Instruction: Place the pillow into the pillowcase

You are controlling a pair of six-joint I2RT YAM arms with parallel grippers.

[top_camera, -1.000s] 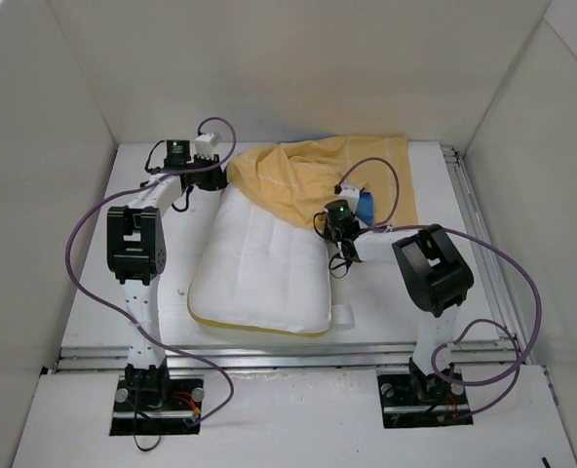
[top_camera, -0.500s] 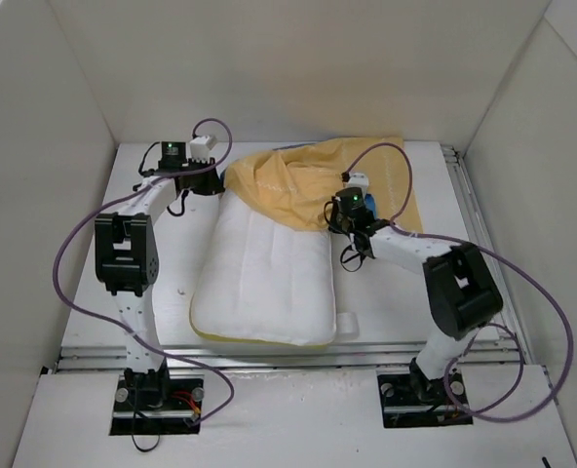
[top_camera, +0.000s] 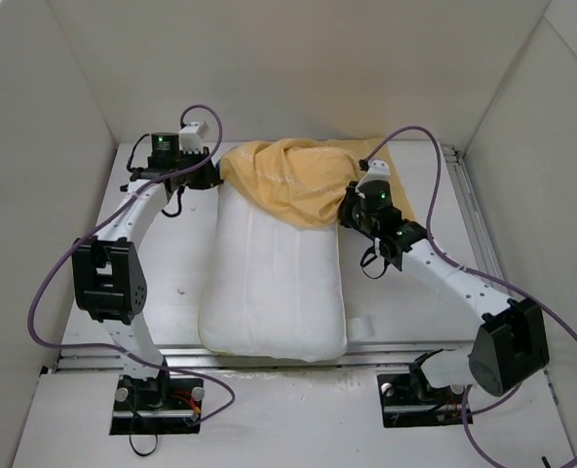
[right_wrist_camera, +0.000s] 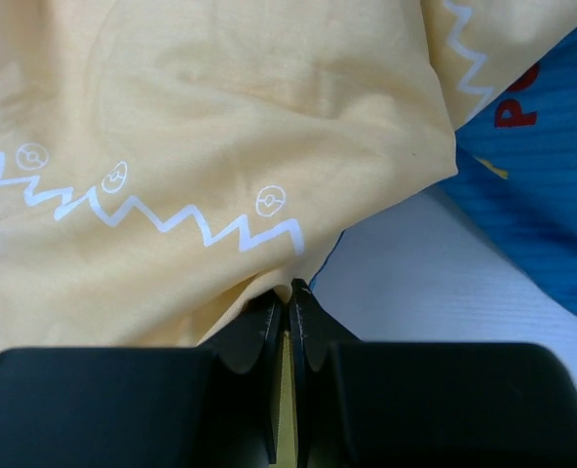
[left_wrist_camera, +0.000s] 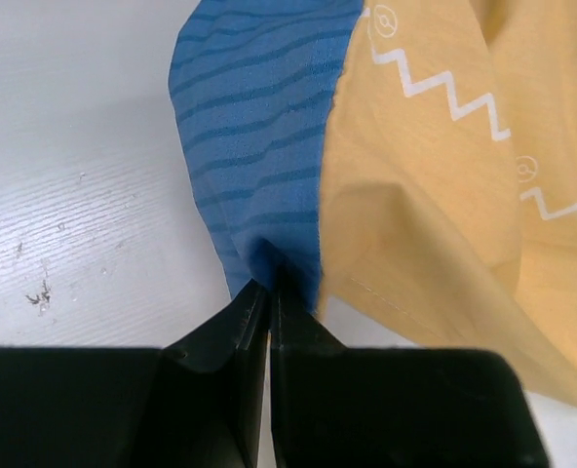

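Both elbows have swung farther outward than a second ago, the right elbow dropping toward the near right corner, and the pillow has swung from a slant to lie nearly straight

Seen from its wrist, the left gripper (left_wrist_camera: 267, 292) has its jaws pressed together on a fold of the pillowcase (left_wrist_camera: 269, 117), biting the blue striped layer just where it meets the yellow one. The right gripper (right_wrist_camera: 288, 292) is likewise clamped tight, pinching the yellow hem with its white zigzag print; past that hem a blue patch with red lettering shows at the right.

From above, the left gripper (top_camera: 209, 175) holds the left corner of the pillowcase (top_camera: 288, 175) and the right gripper (top_camera: 352, 210) the right corner, the yellow cloth bunched between them at the far side of the table (top_camera: 172, 283). The pillow (top_camera: 274, 283) lies lengthwise between the arms: its far end sits under the yellow cloth, while most of its quilted white body is bare and reaches the near edge. A small white tab (top_camera: 362, 327) lies just beside its near right corner. Purple cables (top_camera: 50, 283) loop off both arms, clear of the cloth
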